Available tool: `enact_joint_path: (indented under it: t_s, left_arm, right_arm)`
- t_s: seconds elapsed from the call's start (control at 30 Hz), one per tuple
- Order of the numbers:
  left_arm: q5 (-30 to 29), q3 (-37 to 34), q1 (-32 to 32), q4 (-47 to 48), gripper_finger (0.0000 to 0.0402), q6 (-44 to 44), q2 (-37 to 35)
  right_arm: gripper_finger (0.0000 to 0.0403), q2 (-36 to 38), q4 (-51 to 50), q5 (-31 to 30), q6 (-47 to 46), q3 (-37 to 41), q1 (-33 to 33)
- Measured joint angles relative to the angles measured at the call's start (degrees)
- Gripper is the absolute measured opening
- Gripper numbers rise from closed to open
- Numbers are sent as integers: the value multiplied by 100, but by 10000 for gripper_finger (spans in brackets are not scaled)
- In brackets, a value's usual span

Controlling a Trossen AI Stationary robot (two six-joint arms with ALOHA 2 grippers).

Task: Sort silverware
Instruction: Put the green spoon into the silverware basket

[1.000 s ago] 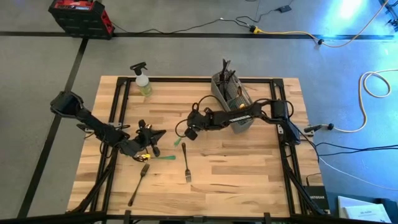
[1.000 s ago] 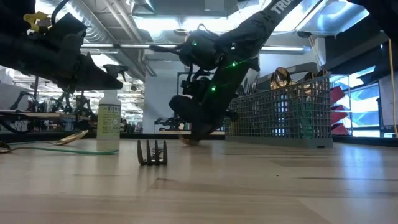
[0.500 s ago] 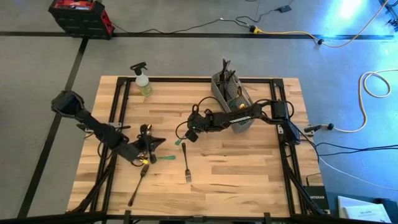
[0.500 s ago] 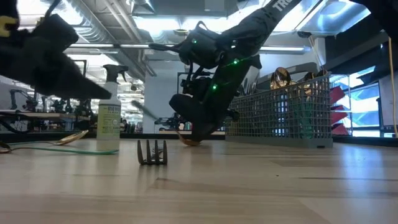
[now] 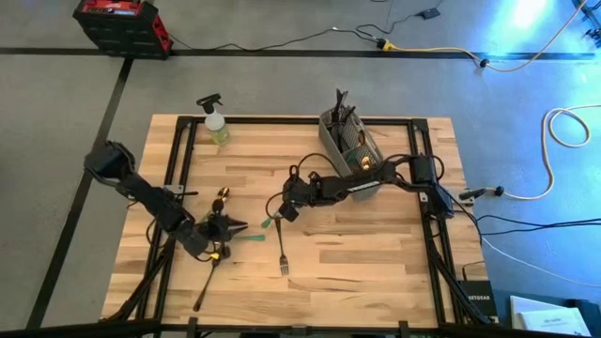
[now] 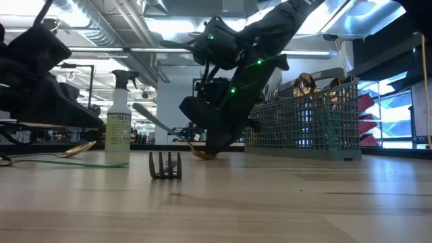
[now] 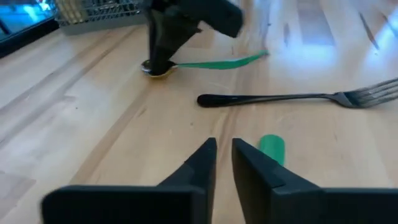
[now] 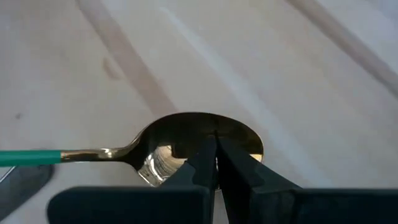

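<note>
Right gripper (image 8: 216, 155): fingers pressed together, tips on the gold bowl of the green-handled spoon (image 8: 186, 146) lying mid-table, nothing gripped. Left gripper (image 7: 224, 152): narrow gap between fingers, empty, near the table's left edge. Slim black fork (image 7: 292, 98) lies beside the spoon.

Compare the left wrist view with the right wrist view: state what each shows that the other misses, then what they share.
Only the left wrist view shows the black fork's tines, a green handle end just past the left tool, whose fingers stand slightly apart, the grey caddy, and the right tool from outside. Only the right wrist view shows the spoon's gold bowl up close, with the right tool shut at its rim. Both share the green-handled spoon and the wooden tabletop.
</note>
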State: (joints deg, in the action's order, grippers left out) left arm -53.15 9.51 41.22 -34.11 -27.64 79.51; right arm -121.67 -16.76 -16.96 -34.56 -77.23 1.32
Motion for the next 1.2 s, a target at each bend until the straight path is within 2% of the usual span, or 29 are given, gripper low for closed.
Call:
enact_joint_path:
  t_s: [0.23,0.4,0.6,0.73,0.97,1.2]
  left_arm:
    - [144,67,-1,-486,122,315,61]
    - [621,381,4,-567,179,991,118]
    - [421,630,4,-543,239,2130,365]
    - [96,758,-15,-542,255,3052,493]
    - [242,1342,-383,-554,258,5016,1033]
    - [293,1839,-850,-497,258,5716,1709]
  right_arm:
    - [0,0,-122,-270,-218,2,146]
    - [0,0,-130,-294,-249,4,136]
    - [0,0,-130,-294,-216,7,136]
    - [0,0,-128,-292,-155,7,136]
    - [0,0,-95,-292,-151,9,134]
    - [0,-2,-97,-290,-120,9,134]
